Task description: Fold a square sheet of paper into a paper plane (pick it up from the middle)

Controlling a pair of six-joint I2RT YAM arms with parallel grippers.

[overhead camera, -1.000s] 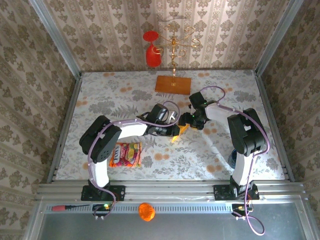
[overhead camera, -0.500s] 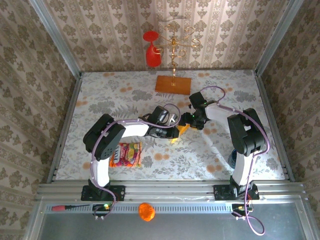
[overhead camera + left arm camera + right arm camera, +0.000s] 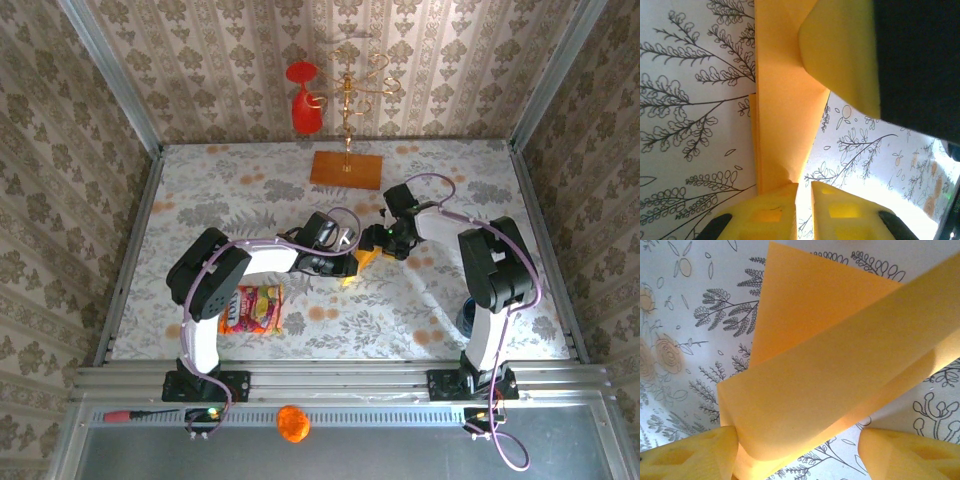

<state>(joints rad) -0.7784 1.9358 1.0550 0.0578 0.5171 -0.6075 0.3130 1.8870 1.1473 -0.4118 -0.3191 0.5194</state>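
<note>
The square sheet of paper [image 3: 354, 270] lies part-folded at mid-table, yellow-orange, where both grippers meet. My left gripper [image 3: 350, 262] comes in from the left. In the left wrist view its jaws [image 3: 804, 184] stand shut to a thin slit, and the left fingertip [image 3: 775, 200] sits on the narrow end of the folded paper [image 3: 785, 100]. One yellow finger of my right gripper [image 3: 840, 50] rests on the paper's far end. My right gripper [image 3: 374, 244] is open. A raised flap of the paper [image 3: 830, 375] curves up between its wide-set fingers [image 3: 797, 440] and leans on the left one.
A printed snack packet [image 3: 252, 308] lies near the left arm. A brownish-orange board [image 3: 346, 168] with a gold stand and a hanging red glass [image 3: 301, 100] stands at the back. A blue object [image 3: 466, 320] sits by the right arm's base.
The left arm's elbow has shifted slightly right. Both grippers and the paper stay in place at mid-table.
</note>
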